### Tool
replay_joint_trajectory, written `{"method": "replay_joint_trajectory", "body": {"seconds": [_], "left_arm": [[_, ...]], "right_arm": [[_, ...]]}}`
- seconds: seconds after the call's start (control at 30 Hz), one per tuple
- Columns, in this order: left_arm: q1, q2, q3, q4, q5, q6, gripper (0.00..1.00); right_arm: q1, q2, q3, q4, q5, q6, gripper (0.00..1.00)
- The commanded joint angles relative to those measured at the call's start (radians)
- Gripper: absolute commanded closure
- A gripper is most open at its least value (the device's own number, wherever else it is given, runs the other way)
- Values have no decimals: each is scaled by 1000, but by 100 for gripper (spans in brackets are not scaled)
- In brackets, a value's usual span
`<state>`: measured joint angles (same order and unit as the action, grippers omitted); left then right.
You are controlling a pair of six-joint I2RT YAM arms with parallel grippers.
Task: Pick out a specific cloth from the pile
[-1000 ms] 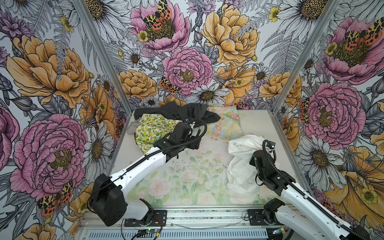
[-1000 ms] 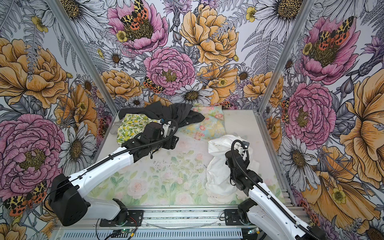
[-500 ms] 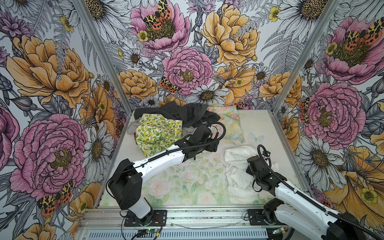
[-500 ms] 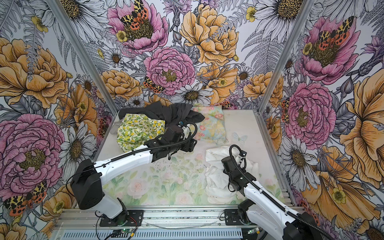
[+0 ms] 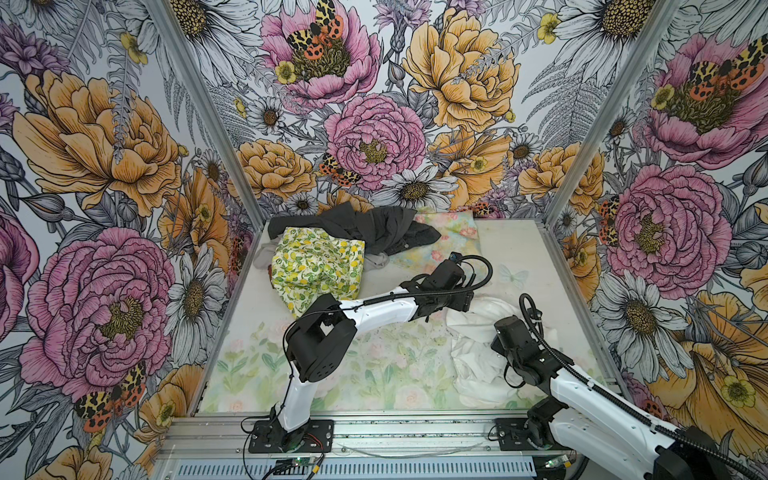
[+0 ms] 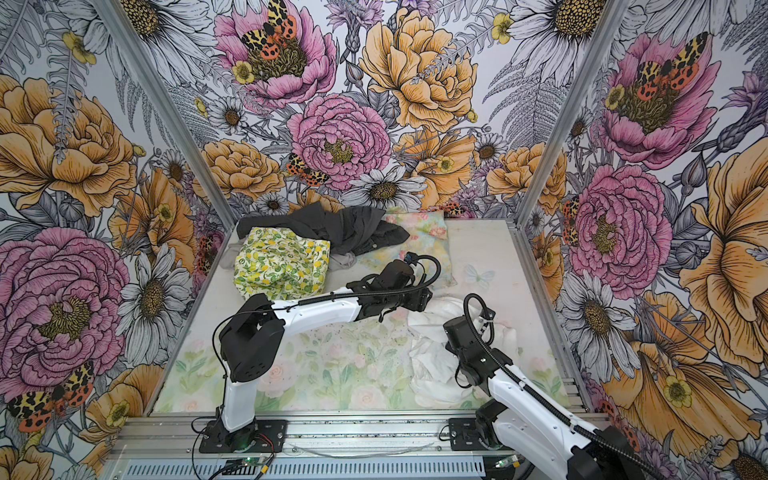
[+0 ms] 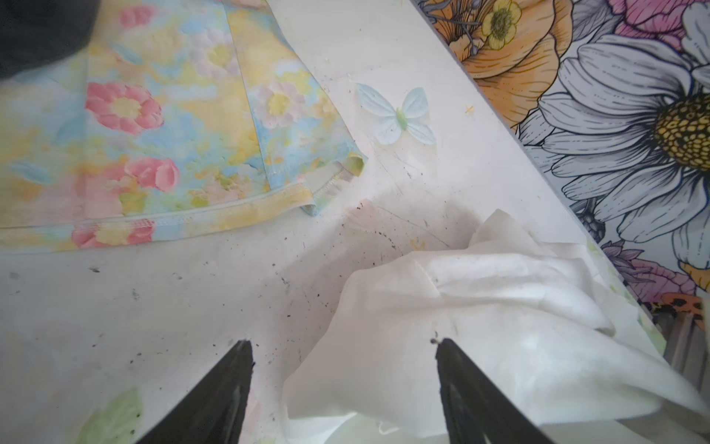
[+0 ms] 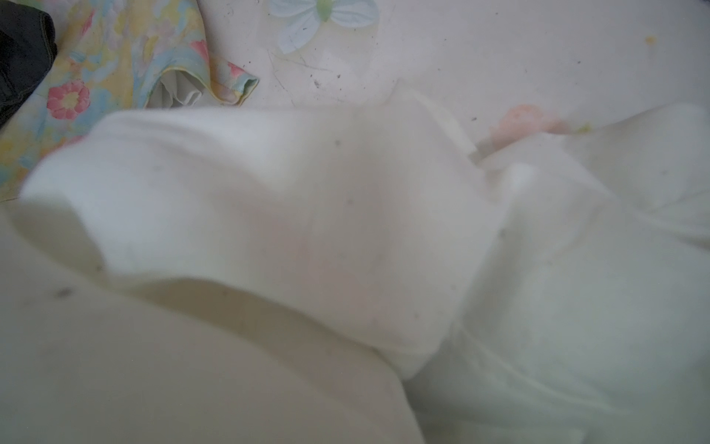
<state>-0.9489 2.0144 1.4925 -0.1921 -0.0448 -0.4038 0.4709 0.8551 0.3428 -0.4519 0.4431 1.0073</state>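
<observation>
Swinging from the pile (image 5: 357,224), left end effector (image 7: 344,342) apart at the cloth (image 7: 480,307), right end effector together

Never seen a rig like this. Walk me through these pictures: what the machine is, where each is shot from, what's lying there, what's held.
Two robot arms stand at a table inside a flower-papered booth. Two pictures look down from overhead; two come from cameras on the wrists. At the back lie a dark grey garment, a lemon-print cloth and a pastel flowered cloth. Nearer is a white shirt. The left hand is open at the shirt's edge, holding nothing. The right hand is closed, buried in the shirt, apparently pinching it.
</observation>
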Motion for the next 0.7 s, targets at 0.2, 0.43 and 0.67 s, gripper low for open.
{"method": "replay_joint_trajectory", "body": {"seconds": [0.2, 0.43, 0.67], "left_arm": [[-31, 33, -26, 105, 72, -45, 25], [-45, 60, -16, 143, 109, -66, 25], [-52, 92, 28, 146, 113, -69, 26]], "right_arm": [[-34, -44, -7, -27, 102, 95, 100], [-177, -62, -5, -52, 77, 108, 100], [-322, -81, -14, -52, 43, 97, 100]]}}
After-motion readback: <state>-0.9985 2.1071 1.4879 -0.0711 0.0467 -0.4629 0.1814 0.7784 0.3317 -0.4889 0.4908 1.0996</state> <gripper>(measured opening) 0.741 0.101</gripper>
